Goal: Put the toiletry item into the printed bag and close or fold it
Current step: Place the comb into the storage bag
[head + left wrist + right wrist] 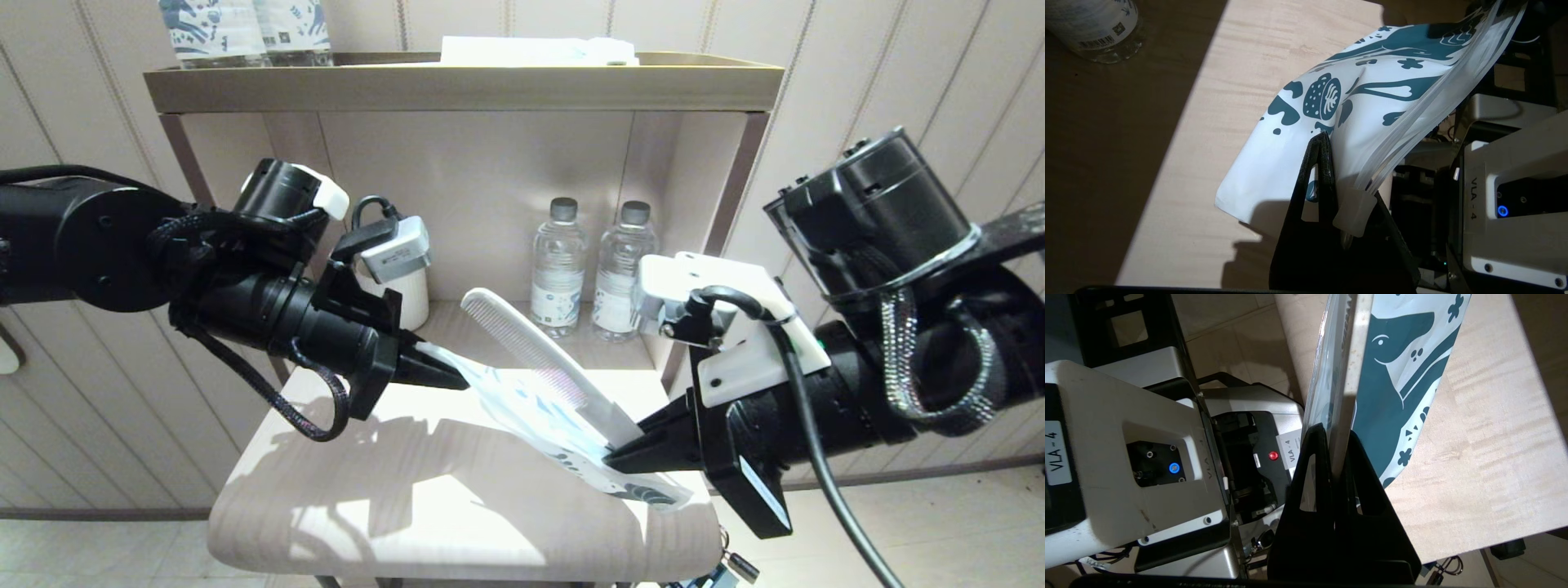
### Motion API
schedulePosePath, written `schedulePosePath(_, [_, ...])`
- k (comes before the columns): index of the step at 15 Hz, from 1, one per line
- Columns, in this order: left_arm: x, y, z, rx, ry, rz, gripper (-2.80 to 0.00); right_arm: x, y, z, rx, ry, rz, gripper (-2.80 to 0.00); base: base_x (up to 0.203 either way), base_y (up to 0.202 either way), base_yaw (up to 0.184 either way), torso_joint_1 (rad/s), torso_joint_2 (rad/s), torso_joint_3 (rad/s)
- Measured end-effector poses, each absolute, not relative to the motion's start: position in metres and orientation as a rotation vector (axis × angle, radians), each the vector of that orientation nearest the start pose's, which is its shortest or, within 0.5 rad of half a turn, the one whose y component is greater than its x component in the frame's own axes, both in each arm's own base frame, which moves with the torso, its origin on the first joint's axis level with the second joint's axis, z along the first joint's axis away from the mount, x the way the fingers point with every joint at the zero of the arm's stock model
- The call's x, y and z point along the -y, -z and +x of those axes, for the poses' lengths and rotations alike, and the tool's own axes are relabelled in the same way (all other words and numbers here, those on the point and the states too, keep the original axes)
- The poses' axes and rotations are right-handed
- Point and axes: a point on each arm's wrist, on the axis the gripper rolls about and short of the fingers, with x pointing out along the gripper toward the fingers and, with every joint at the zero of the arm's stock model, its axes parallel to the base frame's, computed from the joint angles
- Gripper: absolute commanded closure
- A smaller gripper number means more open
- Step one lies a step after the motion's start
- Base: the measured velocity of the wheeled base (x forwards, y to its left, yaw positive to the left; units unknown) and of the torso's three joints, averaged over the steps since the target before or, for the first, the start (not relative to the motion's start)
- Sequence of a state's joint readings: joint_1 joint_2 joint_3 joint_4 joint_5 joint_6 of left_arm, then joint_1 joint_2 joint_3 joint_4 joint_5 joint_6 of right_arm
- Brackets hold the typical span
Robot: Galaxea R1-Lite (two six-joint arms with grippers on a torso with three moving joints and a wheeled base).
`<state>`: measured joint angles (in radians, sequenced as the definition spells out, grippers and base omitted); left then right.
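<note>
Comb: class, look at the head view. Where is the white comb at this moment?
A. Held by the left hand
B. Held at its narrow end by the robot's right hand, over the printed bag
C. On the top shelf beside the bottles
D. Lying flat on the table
B: the right hand is shut on the narrow end of the comb, which slants over the printed bag held by the left hand.
</note>
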<state>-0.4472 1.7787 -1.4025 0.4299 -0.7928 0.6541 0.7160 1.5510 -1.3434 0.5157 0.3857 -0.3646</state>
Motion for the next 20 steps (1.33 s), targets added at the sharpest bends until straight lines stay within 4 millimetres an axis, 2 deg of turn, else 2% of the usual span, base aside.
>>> schedulePosePath(6, [0.159, -0.230, 0.296, -0.430, 1.346, 0.375, 0.00, -0.168, -0.269, 0.209, -0.549, -1.107, -0.458, 0.00, 0.000, 0.000, 0.000, 0.000, 0.00, 0.000])
schedulePosePath(14, [0.170, -0.224, 0.318, -0.389, 1.278, 0.291, 0.00, -0.172, -0.272, 0.214, -0.536, -1.065, -0.490, 0.00, 0.000, 0.000, 0.000, 0.000, 0.00, 0.000])
schedulePosePath(20, [0.173, -0.222, 0.320, -0.415, 1.242, 0.256, 0.00, -0.172, -0.265, 0.219, -0.561, -1.009, -0.520, 0.00, 0.000, 0.000, 0.000, 0.000, 0.00, 0.000])
